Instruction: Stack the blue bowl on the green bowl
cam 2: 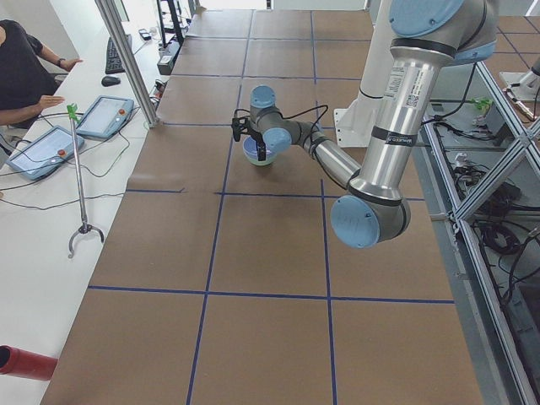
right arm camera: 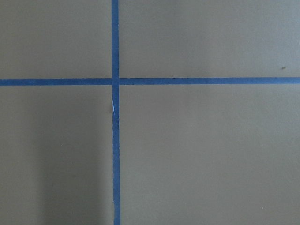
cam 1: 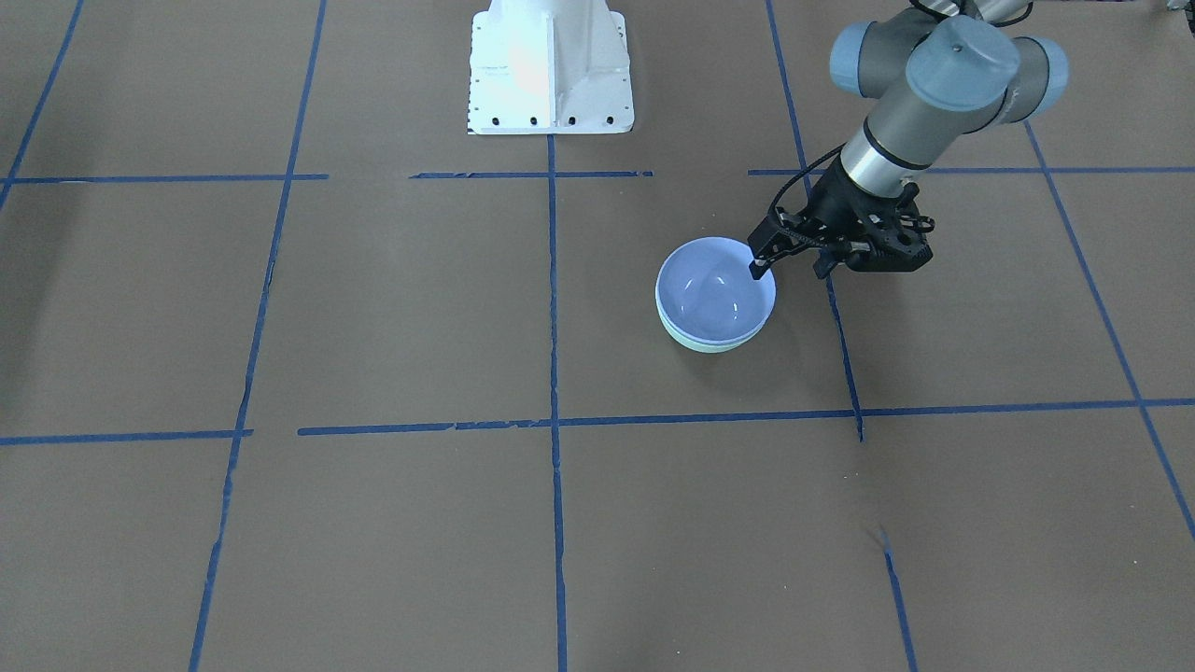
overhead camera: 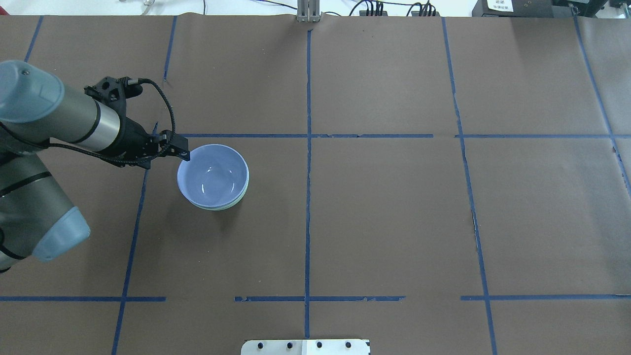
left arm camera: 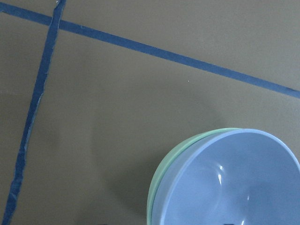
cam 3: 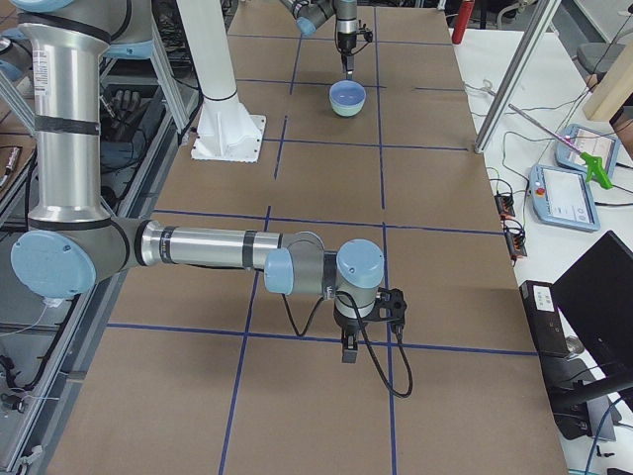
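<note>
The blue bowl (cam 1: 714, 291) sits nested inside the green bowl (cam 1: 711, 344), whose mint rim shows just beneath it; the pair stands on the brown table left of centre in the overhead view (overhead camera: 213, 173). My left gripper (cam 1: 792, 269) is open at the blue bowl's rim, one finger (cam 1: 760, 267) over the inside edge and the other outside it, holding nothing. The left wrist view shows the blue bowl (left arm camera: 234, 180) in the green bowl (left arm camera: 155, 187). My right gripper (cam 3: 348, 346) hangs over bare table far from the bowls; it is open.
Blue tape lines (overhead camera: 308, 148) divide the brown paper table into squares. The robot's white base (cam 1: 551, 70) stands at the table's back edge. Operators' tablets (cam 2: 101, 114) and a grabber tool (cam 2: 80, 194) lie on the side bench.
</note>
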You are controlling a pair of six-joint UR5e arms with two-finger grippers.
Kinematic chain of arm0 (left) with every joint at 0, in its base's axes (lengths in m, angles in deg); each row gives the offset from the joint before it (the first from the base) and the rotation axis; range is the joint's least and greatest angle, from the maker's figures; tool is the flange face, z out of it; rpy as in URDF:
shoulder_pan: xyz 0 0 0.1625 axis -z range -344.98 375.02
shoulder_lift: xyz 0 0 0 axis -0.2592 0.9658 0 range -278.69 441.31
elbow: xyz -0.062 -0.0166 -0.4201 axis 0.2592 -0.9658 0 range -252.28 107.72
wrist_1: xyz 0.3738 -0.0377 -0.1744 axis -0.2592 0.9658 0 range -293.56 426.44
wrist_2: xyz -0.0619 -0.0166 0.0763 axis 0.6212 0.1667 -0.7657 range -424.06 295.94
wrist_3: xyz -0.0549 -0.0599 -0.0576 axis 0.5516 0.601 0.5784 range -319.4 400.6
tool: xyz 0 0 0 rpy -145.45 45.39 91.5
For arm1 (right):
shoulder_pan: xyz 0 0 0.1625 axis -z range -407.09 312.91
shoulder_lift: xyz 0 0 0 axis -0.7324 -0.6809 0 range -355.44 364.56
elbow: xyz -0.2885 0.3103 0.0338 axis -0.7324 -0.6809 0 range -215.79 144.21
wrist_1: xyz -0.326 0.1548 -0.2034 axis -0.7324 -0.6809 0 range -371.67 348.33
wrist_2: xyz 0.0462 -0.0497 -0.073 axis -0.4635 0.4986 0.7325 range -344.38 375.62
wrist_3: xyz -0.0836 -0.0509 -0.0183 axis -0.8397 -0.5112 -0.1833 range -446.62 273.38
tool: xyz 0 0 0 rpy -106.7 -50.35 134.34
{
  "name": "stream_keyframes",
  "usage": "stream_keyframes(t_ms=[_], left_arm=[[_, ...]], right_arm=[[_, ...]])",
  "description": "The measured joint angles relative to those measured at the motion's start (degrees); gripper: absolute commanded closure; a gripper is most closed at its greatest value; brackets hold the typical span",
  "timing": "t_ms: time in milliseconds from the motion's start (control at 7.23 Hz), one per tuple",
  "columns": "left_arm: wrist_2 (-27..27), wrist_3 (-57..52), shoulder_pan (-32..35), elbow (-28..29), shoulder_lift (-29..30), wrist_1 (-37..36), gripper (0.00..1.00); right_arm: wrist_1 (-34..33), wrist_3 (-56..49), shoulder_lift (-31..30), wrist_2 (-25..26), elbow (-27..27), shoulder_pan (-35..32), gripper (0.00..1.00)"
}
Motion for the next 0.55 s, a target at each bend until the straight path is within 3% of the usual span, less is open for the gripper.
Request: stream_keyframes(t_ms=[553], left_arm=[[0.74, -34.19, 15.66, 1.17, -1.71, -9.07, 0.0]], right_arm=[[-0.01, 0.0, 0.0, -0.03, 0.0, 0.0, 0.0]])
